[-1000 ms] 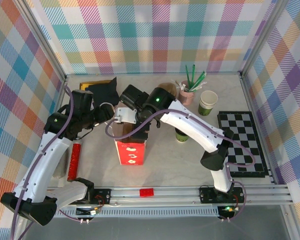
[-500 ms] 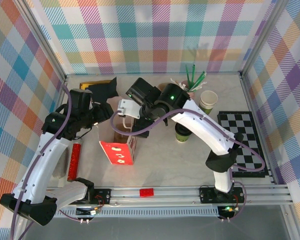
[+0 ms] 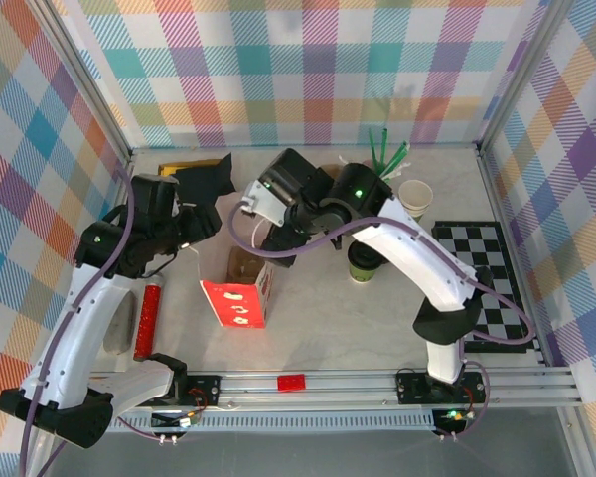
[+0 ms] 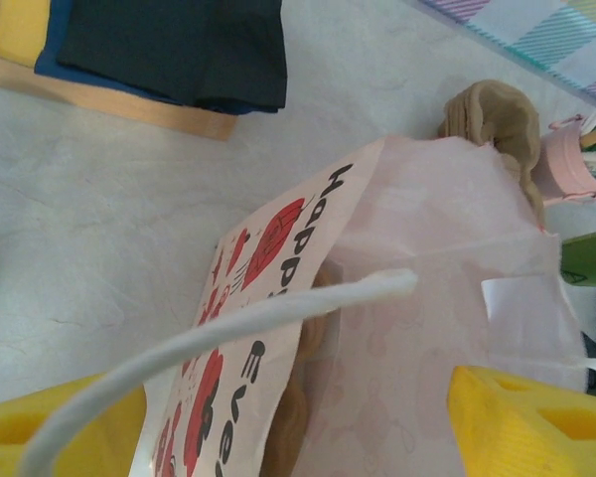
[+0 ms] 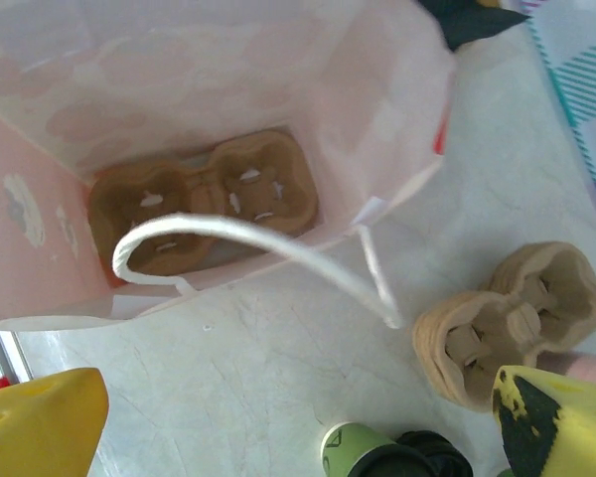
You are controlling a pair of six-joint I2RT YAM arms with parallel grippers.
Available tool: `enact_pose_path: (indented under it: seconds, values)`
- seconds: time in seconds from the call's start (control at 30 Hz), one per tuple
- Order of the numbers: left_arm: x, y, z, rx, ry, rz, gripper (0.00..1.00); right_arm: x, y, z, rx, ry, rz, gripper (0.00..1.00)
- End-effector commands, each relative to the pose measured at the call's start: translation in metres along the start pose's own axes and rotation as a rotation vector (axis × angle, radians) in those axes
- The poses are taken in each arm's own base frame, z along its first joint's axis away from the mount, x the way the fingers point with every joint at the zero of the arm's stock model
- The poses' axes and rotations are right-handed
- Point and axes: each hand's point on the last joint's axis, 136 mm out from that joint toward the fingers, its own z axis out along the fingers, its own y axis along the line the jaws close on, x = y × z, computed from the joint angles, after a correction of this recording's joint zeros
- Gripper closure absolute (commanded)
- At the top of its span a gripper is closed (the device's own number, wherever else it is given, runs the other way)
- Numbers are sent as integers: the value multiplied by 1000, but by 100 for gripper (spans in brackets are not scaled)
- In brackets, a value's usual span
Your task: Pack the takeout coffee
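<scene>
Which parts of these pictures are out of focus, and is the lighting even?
Top external view: even, soft light, no glare, the paper bag sharp. Left wrist view: the left gripper's fingers and the white handle cord are blurred; the bag's print is sharper. Right wrist view: the right gripper's fingers are blurred, while the cup carrier inside the bag is in focus.

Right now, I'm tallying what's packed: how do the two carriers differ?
One carrier lies on the bag's bottom; the other carrier sits out on the table. The first is walled in all round; the second stands free, beside the pink cup. Both are brown, two-cup, empty.
</scene>
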Motion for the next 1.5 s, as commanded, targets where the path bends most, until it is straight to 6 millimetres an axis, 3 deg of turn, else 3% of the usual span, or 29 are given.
enact_pose_path:
  seconds: [0.0, 0.17, 0.3, 0.63, 0.8, 0.93, 1.2, 1.37, 1.47]
  values:
    - [-7, 5, -11, -31, -10, 40, 20, -9, -23, -39, 85, -108, 164, 1]
    - [-2, 9, -2, -70, 35, 82, 19, -5, -53, -40, 69, -140, 464, 1]
    - [-1, 20, 0, -130, 34, 107, 20, -7, -46, -21, -7, -112, 552, 0]
    - [-8, 7, -32, -44, 0, 110, 18, -10, -22, 32, -143, -32, 697, 15]
    - [-8, 21, -24, -128, -1, 143, 17, -6, -16, 44, -165, -20, 736, 20]
    - [-16, 21, -22, -145, -25, 162, 19, -10, -8, 46, -215, -29, 744, 29]
    - [-22, 22, -6, -184, -3, 194, 37, -3, -3, 43, -230, -25, 745, 53]
    - [-18, 25, -3, -176, -3, 175, 56, 3, 1, 44, -233, -19, 721, 76]
    - [-15, 23, -2, -158, 10, 174, 66, 0, 4, 39, -246, -49, 671, 81]
